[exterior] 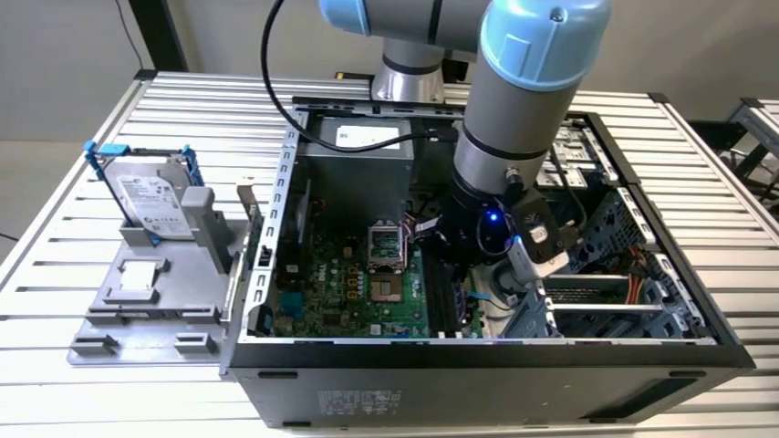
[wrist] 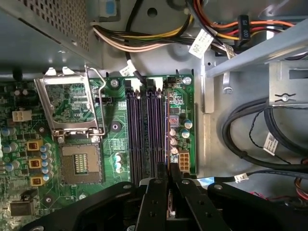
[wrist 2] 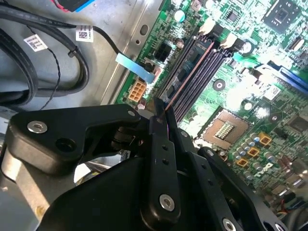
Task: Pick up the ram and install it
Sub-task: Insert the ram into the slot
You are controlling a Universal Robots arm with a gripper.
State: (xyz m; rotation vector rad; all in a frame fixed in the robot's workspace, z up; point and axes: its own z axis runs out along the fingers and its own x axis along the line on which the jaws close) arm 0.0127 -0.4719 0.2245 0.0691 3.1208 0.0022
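The ram (wrist 2: 190, 71) is a thin stick seen edge-on, and my gripper (wrist 2: 161, 109) is shut on its near end. In the first wrist view the ram (wrist: 167, 126) runs in line with the long black slots (wrist: 144, 130), over the outermost one beside the capacitors; whether it is seated I cannot tell. The gripper (wrist: 169, 169) hangs low over the green motherboard (wrist: 115, 144). In the exterior view the arm reaches down into the open computer case (exterior: 487, 351), with the gripper (exterior: 461, 287) just above the motherboard (exterior: 353, 283).
A silver hard drive in a blue frame (exterior: 152, 196) and a small square chip (exterior: 140, 278) sit on a grey fixture at the exterior view's left. The CPU socket (wrist: 79, 163) lies near the slots. Black cables (wrist: 269, 139) and the metal case wall (wrist: 211, 134) flank the slots.
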